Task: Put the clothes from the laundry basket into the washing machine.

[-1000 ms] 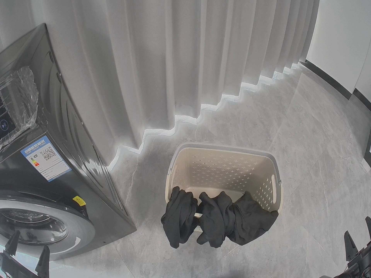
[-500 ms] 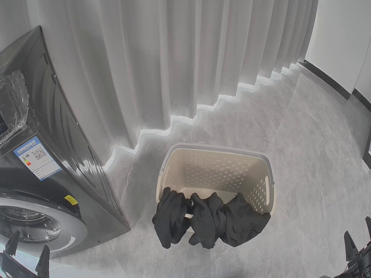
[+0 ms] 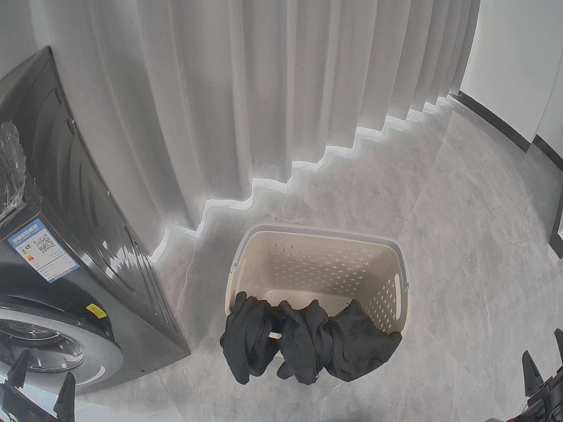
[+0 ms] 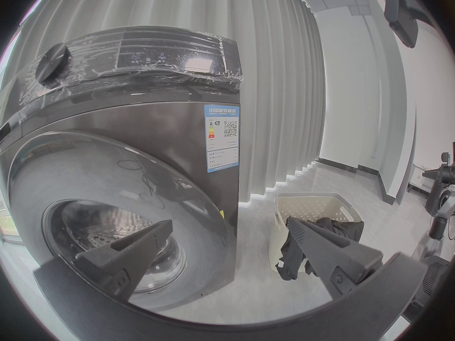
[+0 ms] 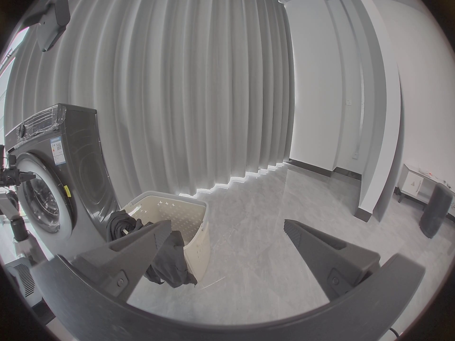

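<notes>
**Dark laundry waits on the basket's edge as the robot lines up its first grab**

A cream laundry basket [image 3: 316, 247] stands on the grey floor [image 3: 457, 206], to the right of the washing machine [image 3: 70, 276] and in front of a white curtain [image 3: 264, 89]. The black clothes [image 3: 311, 341] lie bunched over the basket's near rim, partly hanging outside it. The left gripper [image 3: 44, 376] hovers near the machine's round door, its jaws spread wide and holding nothing. The right gripper [image 3: 542, 353] hangs well apart from the basket, at the near right, equally open and empty. The next grab probably works best as a pinch from above on the thickest fold. A straight upward lift should then keep the cloth from dragging and tipping the light basket. The door appears shut and likely needs opening first.
</notes>
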`<state>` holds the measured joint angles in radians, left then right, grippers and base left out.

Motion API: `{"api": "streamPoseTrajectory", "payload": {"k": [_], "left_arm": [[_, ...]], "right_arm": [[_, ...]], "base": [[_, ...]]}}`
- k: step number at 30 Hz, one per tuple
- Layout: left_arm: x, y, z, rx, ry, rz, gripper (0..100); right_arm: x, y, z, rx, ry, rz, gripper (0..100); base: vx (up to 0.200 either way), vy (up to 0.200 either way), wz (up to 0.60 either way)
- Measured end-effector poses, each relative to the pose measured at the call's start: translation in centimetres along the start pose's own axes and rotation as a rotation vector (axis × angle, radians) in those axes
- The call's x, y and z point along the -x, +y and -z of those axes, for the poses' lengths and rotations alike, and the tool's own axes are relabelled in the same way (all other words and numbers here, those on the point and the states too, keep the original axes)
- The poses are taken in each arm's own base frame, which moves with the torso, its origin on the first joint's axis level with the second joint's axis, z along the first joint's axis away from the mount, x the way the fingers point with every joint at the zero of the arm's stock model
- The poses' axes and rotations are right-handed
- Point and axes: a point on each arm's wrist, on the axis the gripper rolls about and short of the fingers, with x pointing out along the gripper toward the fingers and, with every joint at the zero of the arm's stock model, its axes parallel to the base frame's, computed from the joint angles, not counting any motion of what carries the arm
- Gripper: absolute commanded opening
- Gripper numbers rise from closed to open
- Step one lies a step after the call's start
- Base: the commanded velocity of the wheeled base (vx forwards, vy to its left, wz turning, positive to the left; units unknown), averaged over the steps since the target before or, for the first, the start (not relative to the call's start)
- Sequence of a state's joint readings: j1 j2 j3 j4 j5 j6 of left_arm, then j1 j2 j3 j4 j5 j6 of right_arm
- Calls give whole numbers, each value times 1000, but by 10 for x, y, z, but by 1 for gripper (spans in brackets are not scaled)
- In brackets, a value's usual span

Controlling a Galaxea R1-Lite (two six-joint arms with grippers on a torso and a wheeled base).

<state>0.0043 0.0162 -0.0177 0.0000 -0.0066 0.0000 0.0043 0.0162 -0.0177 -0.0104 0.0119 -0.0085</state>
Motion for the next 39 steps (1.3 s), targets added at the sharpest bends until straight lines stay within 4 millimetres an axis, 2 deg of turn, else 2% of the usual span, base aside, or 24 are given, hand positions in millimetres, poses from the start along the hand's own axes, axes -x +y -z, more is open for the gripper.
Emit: {"api": "streamPoseTrajectory", "payload": {"k": [9, 15, 21, 27, 39], "left_arm": [[0, 0, 0, 0, 0, 0, 100], [0, 0, 0, 0, 0, 0, 100], [0, 0, 0, 0, 0, 5, 100], [0, 0, -1, -2, -10, 7, 100], [0, 0, 1, 0, 7, -6, 100]], "right_arm": [[0, 0, 0, 0, 0, 1, 100], [0, 0, 0, 0, 0, 0, 100], [0, 0, 0, 0, 0, 0, 100], [0, 0, 0, 0, 1, 0, 100], [0, 0, 0, 0, 0, 0, 100]], "base": [[0, 0, 0], [200, 0, 0], [0, 0, 0], [0, -200, 0], [0, 0, 0]]}}
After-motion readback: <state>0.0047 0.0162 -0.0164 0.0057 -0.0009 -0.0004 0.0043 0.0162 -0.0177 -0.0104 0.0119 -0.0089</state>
